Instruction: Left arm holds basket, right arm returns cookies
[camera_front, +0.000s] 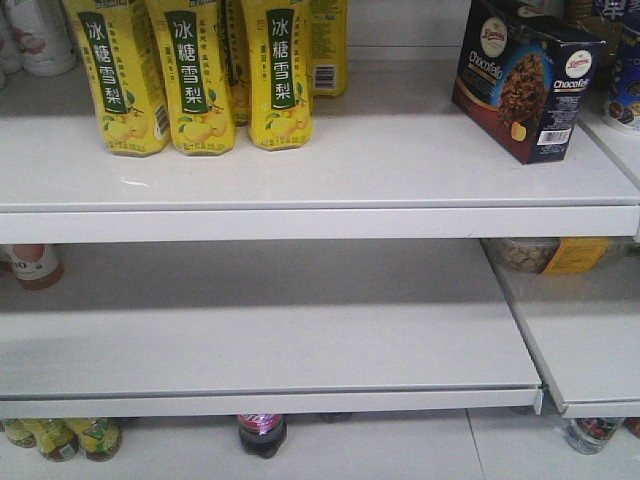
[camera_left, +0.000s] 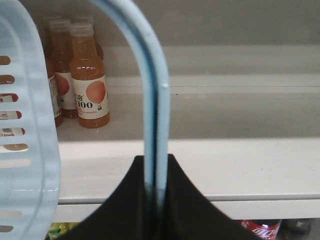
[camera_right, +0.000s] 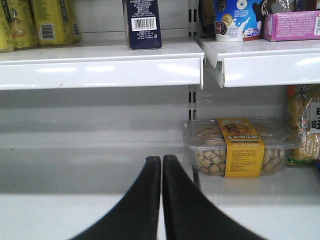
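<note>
The cookies (camera_front: 525, 75), a dark navy "Chocofab" box, stand upright on the top shelf at the right, with no gripper near them; their barcode side (camera_right: 142, 22) shows on the upper shelf in the right wrist view. My left gripper (camera_left: 156, 159) is shut on the light blue handle (camera_left: 152, 100) of the basket (camera_left: 25, 125), whose slotted wall fills the left of that view. My right gripper (camera_right: 161, 159) is shut with nothing between its fingers, low in front of the middle shelf. Neither arm appears in the front view.
Yellow pear-drink bottles (camera_front: 190, 70) stand on the top shelf (camera_front: 320, 175) at the left. A clear snack tub with a yellow label (camera_right: 240, 147) sits on the middle shelf at the right. Orange drink bottles (camera_left: 87, 80) stand behind the basket. More bottles (camera_front: 262, 433) sit below.
</note>
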